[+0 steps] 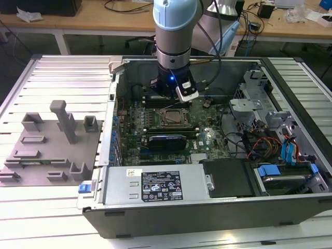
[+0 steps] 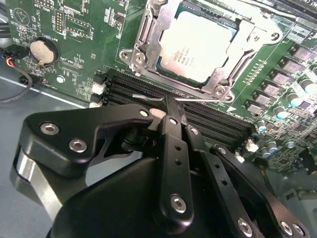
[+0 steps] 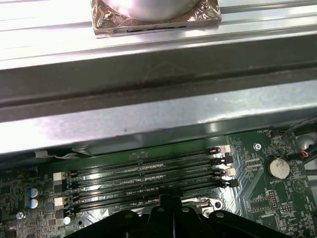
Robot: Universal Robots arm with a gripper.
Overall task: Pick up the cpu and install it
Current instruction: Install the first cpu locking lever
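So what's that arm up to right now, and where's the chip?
Pincer shut, empty, over the memory slots. Cpu seated in the socket frame, beside the pincer. Nothing between them.

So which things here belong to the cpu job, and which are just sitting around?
Job:
- cpu, seated in the socket frame
- gripper, fingers together, empty, above the memory slots

Just there:
- grey fixture blocks
- coin battery
- power supply

Silvery square cpu [image 2: 198, 47], flat, seated in socket frame [image 2: 143, 34]
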